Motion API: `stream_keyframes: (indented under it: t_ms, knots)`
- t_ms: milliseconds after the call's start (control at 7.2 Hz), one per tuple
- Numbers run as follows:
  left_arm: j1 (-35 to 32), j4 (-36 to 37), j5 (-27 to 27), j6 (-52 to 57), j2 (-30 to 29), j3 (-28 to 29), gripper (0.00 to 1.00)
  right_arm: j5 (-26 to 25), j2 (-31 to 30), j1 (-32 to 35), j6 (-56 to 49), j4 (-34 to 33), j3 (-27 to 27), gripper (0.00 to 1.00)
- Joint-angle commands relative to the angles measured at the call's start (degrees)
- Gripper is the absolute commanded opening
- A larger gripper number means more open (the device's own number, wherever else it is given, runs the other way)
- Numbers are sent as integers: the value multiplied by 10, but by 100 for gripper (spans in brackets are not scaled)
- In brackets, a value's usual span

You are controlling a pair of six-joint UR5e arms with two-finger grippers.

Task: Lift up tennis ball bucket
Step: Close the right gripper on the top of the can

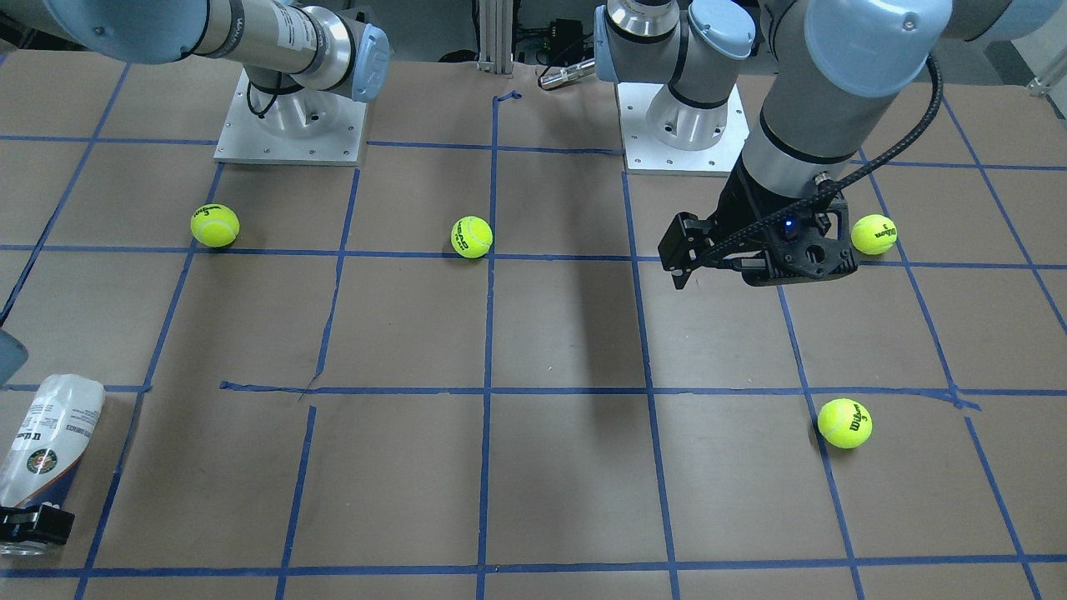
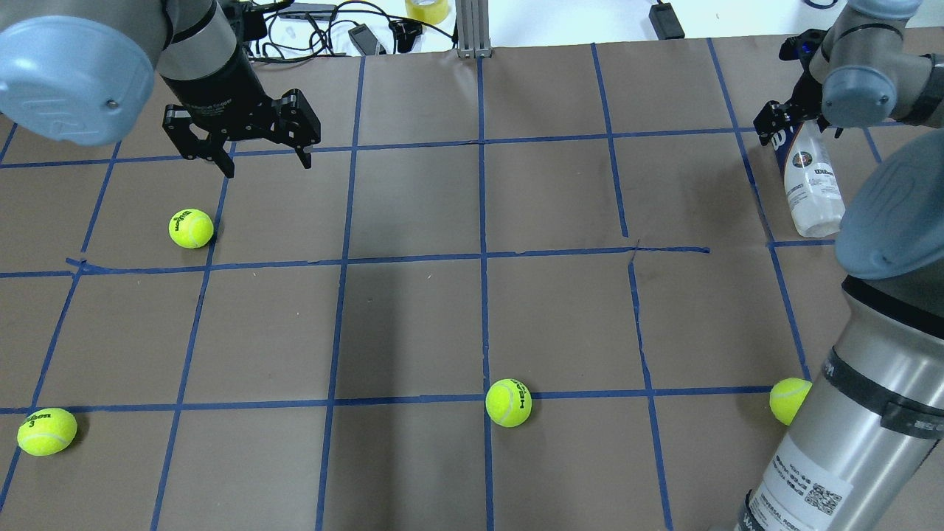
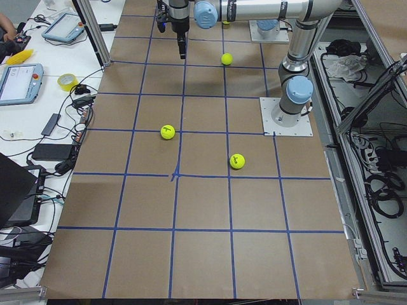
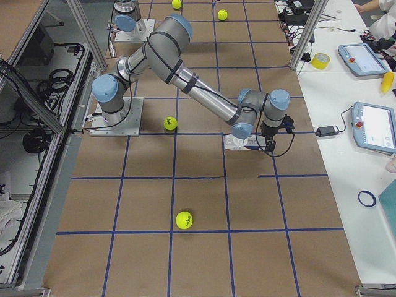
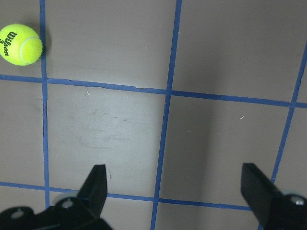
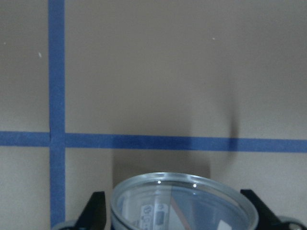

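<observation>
The tennis ball bucket (image 1: 46, 442) is a clear tube with a white and navy label. It lies on its side on the brown table, at the far right in the overhead view (image 2: 811, 184). My right gripper (image 2: 782, 129) is open and straddles the tube's far end. In the right wrist view the tube's round rim (image 6: 184, 191) sits between the two fingers (image 6: 96, 208). The tube rests on the table in the exterior right view (image 4: 238, 142). My left gripper (image 2: 264, 162) is open and empty, hanging above the table far from the tube.
Several yellow-green tennis balls lie loose on the table: one near the left gripper (image 2: 191, 228), one at the near left (image 2: 46, 431), one in the middle (image 2: 508, 403), one beside the right arm's base (image 2: 789, 400). The table edge lies just beyond the tube.
</observation>
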Motion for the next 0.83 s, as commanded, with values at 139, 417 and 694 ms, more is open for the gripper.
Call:
stream_keyframes:
  t_ms: [139, 417, 694]
  knots:
    - [0, 1, 0, 0, 1, 0, 100, 3, -13, 0, 0, 1, -1, 64]
    - [1, 0, 0, -2, 9, 1, 100, 45, -57, 3, -4, 40, -1, 55]
    - [0, -5, -4, -2, 10, 0, 100, 101, -129, 41, -65, 147, -1, 44]
